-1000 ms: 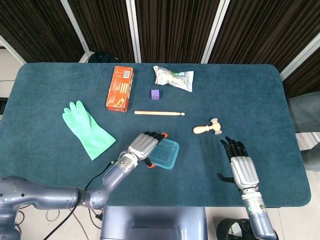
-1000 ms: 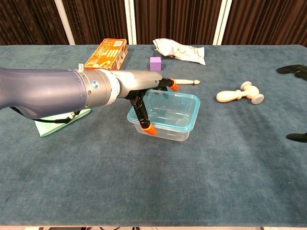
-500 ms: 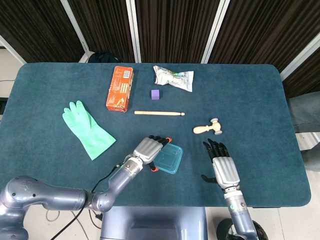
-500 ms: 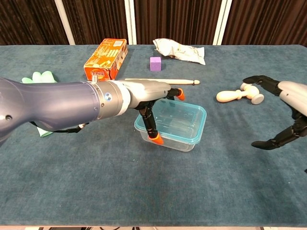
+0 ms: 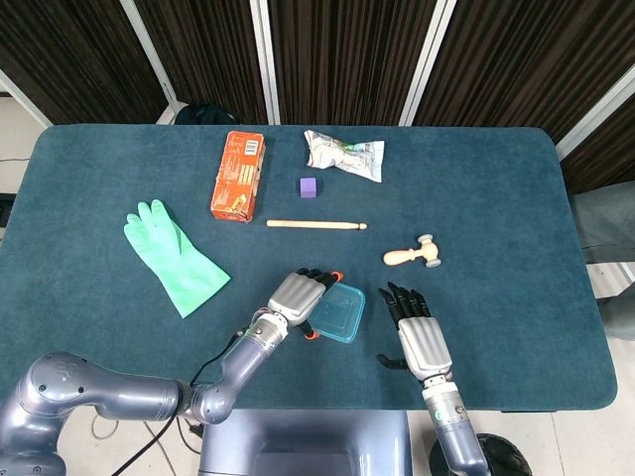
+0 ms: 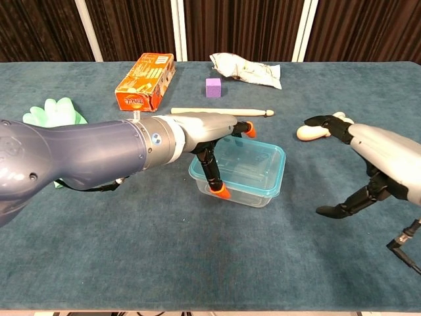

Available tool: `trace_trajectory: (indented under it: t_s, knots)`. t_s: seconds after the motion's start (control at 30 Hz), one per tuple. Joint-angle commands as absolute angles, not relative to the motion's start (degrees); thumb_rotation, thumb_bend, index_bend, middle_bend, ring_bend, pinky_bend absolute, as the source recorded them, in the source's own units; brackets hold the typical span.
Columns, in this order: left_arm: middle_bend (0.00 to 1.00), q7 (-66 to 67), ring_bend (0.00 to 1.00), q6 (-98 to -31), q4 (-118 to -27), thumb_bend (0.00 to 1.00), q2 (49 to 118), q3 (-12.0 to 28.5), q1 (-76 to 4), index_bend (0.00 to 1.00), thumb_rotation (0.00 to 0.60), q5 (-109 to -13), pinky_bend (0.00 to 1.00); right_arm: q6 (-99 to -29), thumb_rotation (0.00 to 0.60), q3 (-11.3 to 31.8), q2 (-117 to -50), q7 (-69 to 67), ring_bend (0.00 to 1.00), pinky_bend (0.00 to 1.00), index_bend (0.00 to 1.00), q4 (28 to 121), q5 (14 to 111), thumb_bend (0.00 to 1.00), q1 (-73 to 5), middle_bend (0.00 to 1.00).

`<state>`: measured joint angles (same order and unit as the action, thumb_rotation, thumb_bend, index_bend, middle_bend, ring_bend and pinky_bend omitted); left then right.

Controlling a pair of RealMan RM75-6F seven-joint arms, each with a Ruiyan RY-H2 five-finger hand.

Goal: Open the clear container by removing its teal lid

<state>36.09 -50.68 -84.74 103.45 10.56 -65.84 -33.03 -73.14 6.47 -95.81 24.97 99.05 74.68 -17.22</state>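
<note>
The clear container (image 5: 339, 315) (image 6: 253, 176) with its teal lid on sits near the table's front middle. My left hand (image 5: 296, 295) (image 6: 209, 135) reaches over the container's left end. Its orange-tipped fingers lie at the far side and its thumb presses the near wall, so it holds the container. My right hand (image 5: 417, 335) (image 6: 378, 158) hovers to the right of the container, a short gap away, fingers spread and holding nothing.
A wooden mallet (image 5: 413, 255) (image 6: 309, 132) lies just behind my right hand. Further back are a wooden stick (image 5: 316, 224) (image 6: 197, 111), a purple cube (image 5: 308, 186), an orange box (image 5: 238, 176) and a snack bag (image 5: 344, 155). A green glove (image 5: 174, 256) lies at the left.
My left hand has slid the container to the right and a little toward the front. My right hand has swung in from the far right to just beside the container.
</note>
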Motion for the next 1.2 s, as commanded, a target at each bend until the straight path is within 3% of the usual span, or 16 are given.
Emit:
trace_trajectory:
  t_s: [0.03,0.57,1.2]
  knots:
    - [0.23,36.0,0.16,-50.7,-84.7,0.10,103.5,10.5,-65.9,0.11,0.600,-33.0,0.33,-73.2,0.600,6.6,-96.6,25.4,0.00,0.00,0.00,98.8,74.0,0.19,-17.3,0.00]
    - [0.23,36.2,0.16,-51.4,-85.3,0.10,103.6,10.8,-66.2,0.11,0.600,-33.1,0.33,-74.8,0.600,10.0,-102.9,28.4,0.00,0.00,0.00,97.8,70.7,0.19,-19.1,0.00]
    - [0.23,35.6,0.17,-51.8,-85.3,0.11,104.3,11.0,-66.0,0.11,0.600,-33.7,0.34,-75.9,0.600,10.5,-105.8,31.0,0.00,0.00,0.00,98.6,67.5,0.19,-19.8,0.00]
